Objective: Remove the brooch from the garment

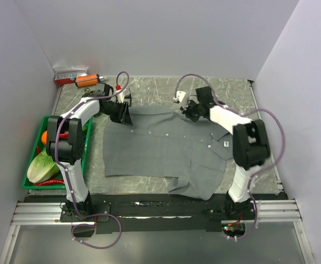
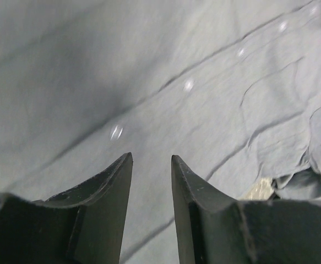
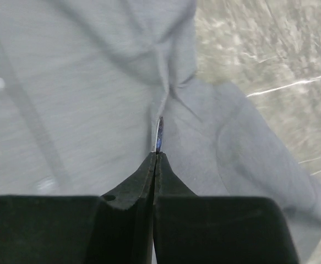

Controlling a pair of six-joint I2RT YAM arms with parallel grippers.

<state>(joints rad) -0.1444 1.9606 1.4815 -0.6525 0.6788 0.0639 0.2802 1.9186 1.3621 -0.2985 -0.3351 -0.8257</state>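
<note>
The garment (image 1: 160, 148), a grey button-up shirt, lies spread flat on the table. Near the middle of its far edge my right gripper (image 1: 186, 111) is shut on the brooch. In the right wrist view the brooch (image 3: 159, 135) shows edge-on as a thin bluish disc pinched at the tips of the gripper (image 3: 156, 154). The grey cloth (image 3: 66, 110) puckers toward it. My left gripper (image 1: 124, 116) stands at the shirt's far left corner. In the left wrist view it (image 2: 151, 158) is open over the cloth (image 2: 94, 82), with only fabric showing between its fingers.
A green basket (image 1: 31, 184) of vegetables stands left of the shirt. An orange tool (image 1: 87, 80) and a red-and-white box (image 1: 69, 74) lie at the back left corner. White walls close the table on three sides. A white label (image 1: 225, 144) sits on the shirt's right.
</note>
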